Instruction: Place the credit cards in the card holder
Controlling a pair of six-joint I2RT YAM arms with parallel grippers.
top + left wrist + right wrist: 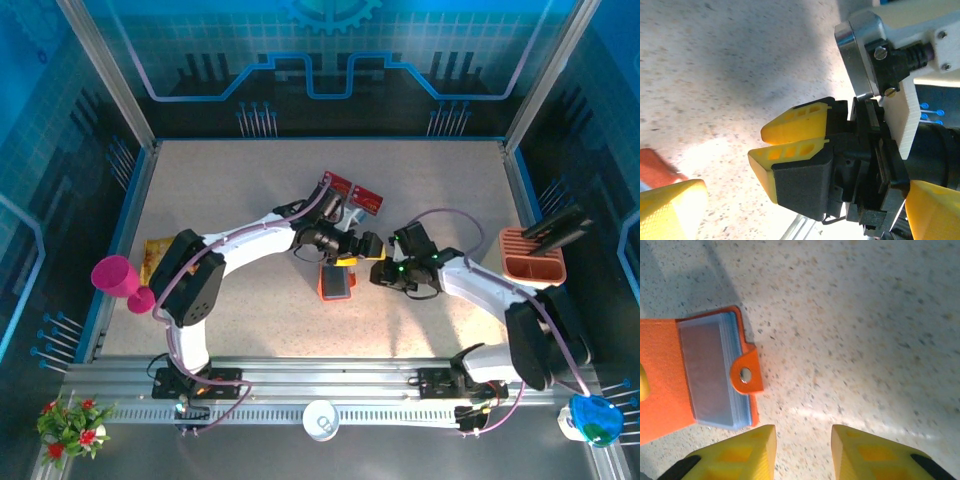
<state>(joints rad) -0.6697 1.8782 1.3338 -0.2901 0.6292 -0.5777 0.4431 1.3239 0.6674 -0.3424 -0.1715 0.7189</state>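
Your credit cards (352,191) lie outside the open card holder (667,390) (left gripper (358,252) wide, right gripper (803,450) parted, both empty).

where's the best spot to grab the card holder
Probably the edge with the snap tab, coming down from above. The card holder lies open and flat, so only its rim offers a bite. That edge is thickest, with the stacked pockets, and bare table lies beside it near the right gripper.
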